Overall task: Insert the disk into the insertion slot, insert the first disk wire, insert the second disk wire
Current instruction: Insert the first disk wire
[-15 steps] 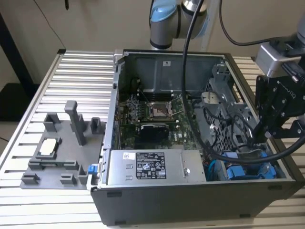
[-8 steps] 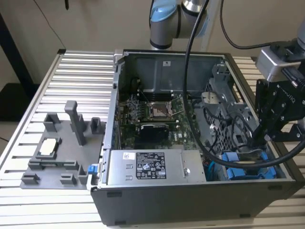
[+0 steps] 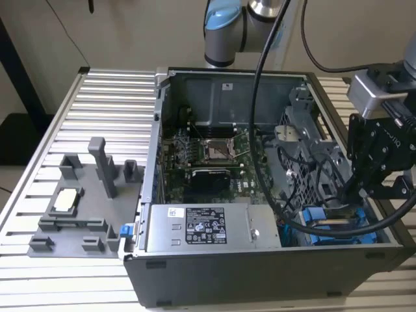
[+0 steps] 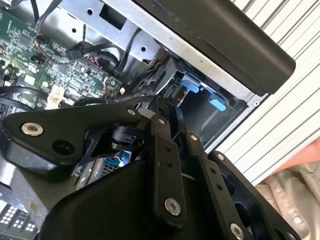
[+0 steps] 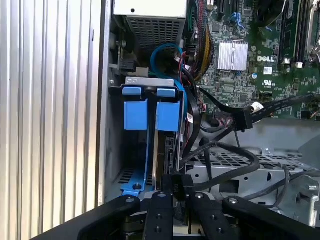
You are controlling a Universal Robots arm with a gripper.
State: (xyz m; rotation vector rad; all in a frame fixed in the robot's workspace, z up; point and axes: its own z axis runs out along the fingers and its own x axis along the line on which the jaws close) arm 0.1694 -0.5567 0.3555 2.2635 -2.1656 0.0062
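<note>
Where the gripper point(image 3: 356, 195) stands: low inside the open computer case point(image 3: 260, 273), over the corner at the exterior view's right, where the drive cage is.
Gripper state: in the first wrist view the two fingers point(image 5: 159, 211) are pressed together on a small black plug point(image 5: 180, 186) at the end of a thick black cable point(image 5: 252, 162). I judge it to be a real grasp.
Disk: the disk point(image 5: 168, 117) already sits inside the insertion slot point(image 5: 150, 81), standing on its edge with its blue carrier around it.
Neighbour: a second blue frame point(image 5: 135, 115) is just beside it in the next bay, on the side of the case wall.
Deciding relation: the disk lies straight ahead of the plug, very near. Its long axis runs away from the fingers, so the plug and the near end of the disk seem to be in one line. I cannot tell whether the plug is already seated.
Nearer arm: there is only this one arm.
Writing: the power supply point(image 3: 208, 229) carries a white printed label and the motherboard point(image 5: 250, 75) has small print. I do not copy either.
</note>
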